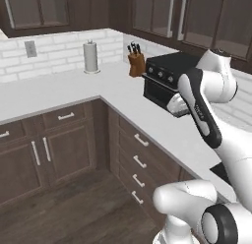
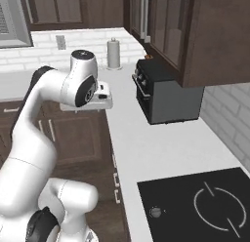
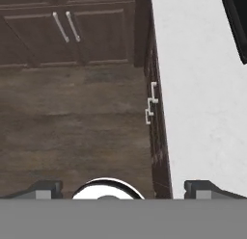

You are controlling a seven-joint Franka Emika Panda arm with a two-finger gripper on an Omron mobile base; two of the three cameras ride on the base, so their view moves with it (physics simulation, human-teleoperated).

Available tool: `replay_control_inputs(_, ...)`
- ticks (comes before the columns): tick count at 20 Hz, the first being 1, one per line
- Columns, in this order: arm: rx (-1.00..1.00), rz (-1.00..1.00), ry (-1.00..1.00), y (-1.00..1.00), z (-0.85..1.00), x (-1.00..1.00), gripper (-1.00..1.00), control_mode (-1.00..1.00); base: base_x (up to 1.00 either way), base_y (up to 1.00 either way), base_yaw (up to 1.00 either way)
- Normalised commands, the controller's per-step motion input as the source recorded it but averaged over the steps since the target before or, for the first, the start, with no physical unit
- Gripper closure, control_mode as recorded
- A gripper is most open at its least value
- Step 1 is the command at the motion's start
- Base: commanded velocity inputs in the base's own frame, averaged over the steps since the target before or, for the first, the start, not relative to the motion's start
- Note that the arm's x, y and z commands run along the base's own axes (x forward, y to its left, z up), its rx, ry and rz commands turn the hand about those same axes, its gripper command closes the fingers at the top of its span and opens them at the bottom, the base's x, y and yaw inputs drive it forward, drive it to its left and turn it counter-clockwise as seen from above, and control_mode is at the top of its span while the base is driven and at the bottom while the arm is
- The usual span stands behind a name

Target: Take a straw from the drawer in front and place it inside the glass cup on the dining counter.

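Dark-wood kitchen, white L-shaped counter (image 1: pixel 123 90). The claw (image 3: pixel 120 187) hangs jaws wide, holding nothing, looking down on the shut dark-brown drawer fronts (image 3: pixel 153 105) ahead of its tips, probably lining up a handle. No straw visible yet, presumably inside.
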Motion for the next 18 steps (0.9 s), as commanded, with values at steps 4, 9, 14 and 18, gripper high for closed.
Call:
replay_control_inputs(4,-0.3,0.0,-0.12,0.97,-0.24,0.08,-1.0,-1.0,0.0,0.0,0.0)
replay_control_inputs(9,-0.32,-0.01,-0.1,0.8,-0.47,0.34,-1.0,-1.0,0.0,0.0,0.0)
replay_control_inputs(14,-0.33,-0.05,-0.02,0.53,-0.72,0.61,-1.0,-1.0,0.0,0.0,0.0)
replay_control_inputs(18,-0.32,-0.09,0.0,0.24,-0.76,0.64,-1.0,-1.0,0.0,0.0,0.0)
